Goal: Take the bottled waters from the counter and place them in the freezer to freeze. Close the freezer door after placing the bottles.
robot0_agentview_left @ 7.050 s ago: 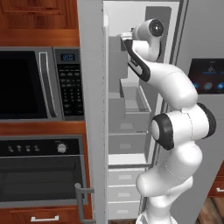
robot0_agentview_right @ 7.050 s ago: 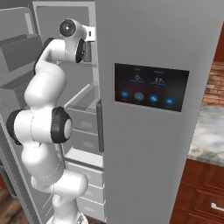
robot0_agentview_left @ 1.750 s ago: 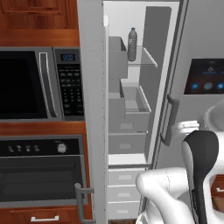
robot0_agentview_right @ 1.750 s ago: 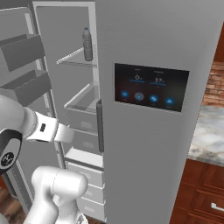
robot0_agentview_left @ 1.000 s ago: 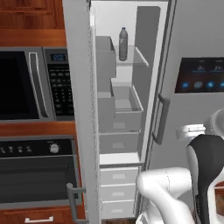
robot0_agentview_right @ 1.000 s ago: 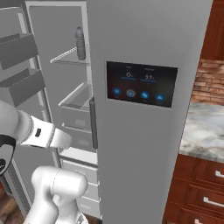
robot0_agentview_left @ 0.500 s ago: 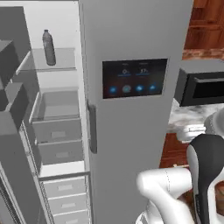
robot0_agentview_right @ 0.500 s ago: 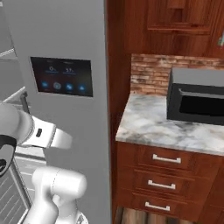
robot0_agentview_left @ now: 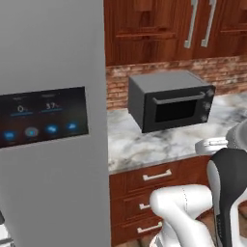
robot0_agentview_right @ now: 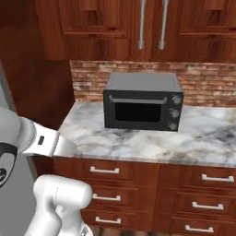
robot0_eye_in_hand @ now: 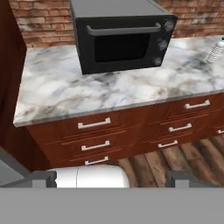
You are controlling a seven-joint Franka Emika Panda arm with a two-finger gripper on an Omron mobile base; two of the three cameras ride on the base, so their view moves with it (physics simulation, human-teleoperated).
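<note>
An oven stood on the desk, against the brick wall, with cupboards above it and drawers below the slab. The fridge rose left of the desk. A bottle stood on the desk well right of the oven.

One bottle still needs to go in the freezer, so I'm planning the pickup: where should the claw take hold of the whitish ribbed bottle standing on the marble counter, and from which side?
Grip the whitish ribbed plastic bottle around its ribbed middle, probably coming level from the counter's front edge. It seems to stand upright on the grey-white marble counter, with open slab in front.
</note>
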